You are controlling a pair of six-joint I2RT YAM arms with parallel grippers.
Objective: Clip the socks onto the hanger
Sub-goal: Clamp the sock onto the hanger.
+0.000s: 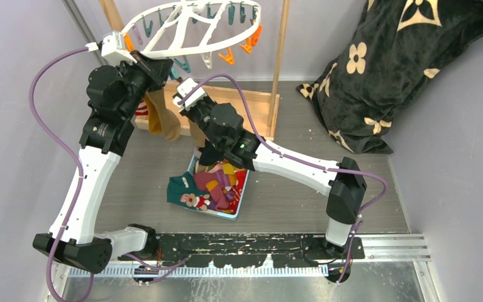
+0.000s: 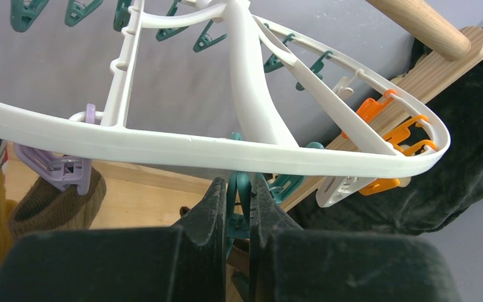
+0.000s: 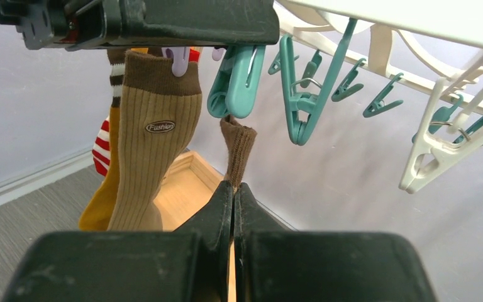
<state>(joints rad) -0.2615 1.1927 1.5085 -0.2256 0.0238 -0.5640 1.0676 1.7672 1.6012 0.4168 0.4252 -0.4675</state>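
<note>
Your left fingers (image 2: 209, 204) squeeze a smooth teal clip (image 2: 239, 185) under the oval white plastic hanger (image 2: 163, 150). Your right fingers (image 3: 219, 207) pinch a ribbed brown sock (image 3: 238, 148) just below that clip. Only the top view shows the other socks (image 1: 210, 189), heaped in a tray (image 1: 241, 200).

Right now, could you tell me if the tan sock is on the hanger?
On: a lilac clip grips the cuff of the tan sock, hanging down.
</note>
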